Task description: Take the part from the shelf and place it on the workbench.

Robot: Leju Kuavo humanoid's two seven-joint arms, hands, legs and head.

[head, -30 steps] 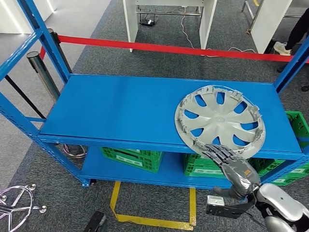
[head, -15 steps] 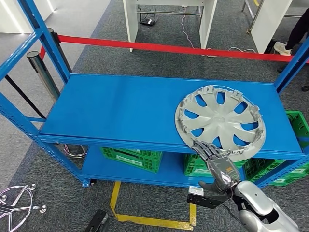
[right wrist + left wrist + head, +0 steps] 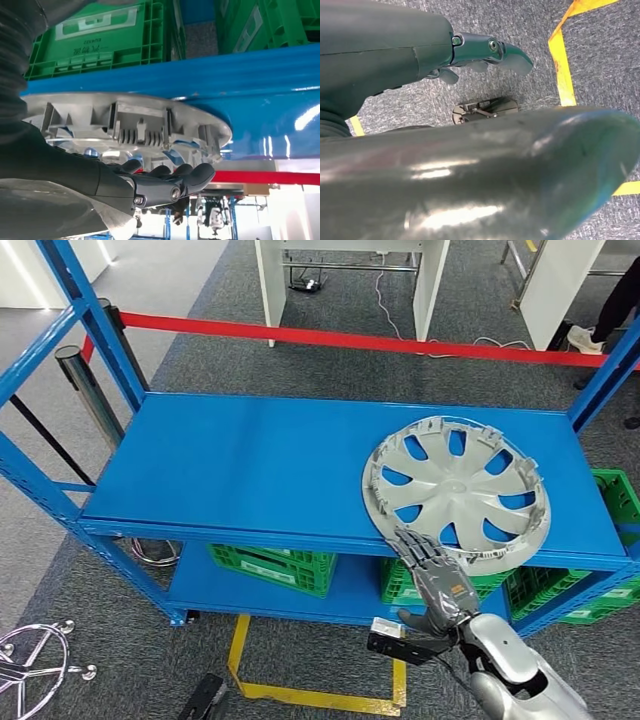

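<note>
- Looking down from the head view, I see the part, a silver wheel cover [image 3: 456,490], lying flat on the upper board of the blue shelf [image 3: 249,465], towards its right end, with its near rim jutting a little over the front edge.
- My right hand [image 3: 436,580] reaches up from below with its fingers [image 3: 413,545] stretched out straight and lying over the near rim of the wheel cover; the thumb sticks out to the side under the shelf edge.
- From the right wrist view, the dark fingers [image 3: 177,182] lie flat just beside the ribbed rim of the wheel cover [image 3: 139,122]; nothing is clasped, so I read the hand as released, fingers extended, and I cannot tell whether they actually touch the rim.
- My left hand [image 3: 433,50] hangs over grey carpet and yellow floor tape [image 3: 563,65]; its fingers look straight and carry nothing.
- Green crates [image 3: 275,568] sit on the lower board under the wheel cover and to its left.
- A red barrier tape [image 3: 362,340] runs behind the shelf, with a white table frame [image 3: 347,280] beyond it.
- A chrome chair base [image 3: 34,660] stands on the carpet at the lower left.
</note>
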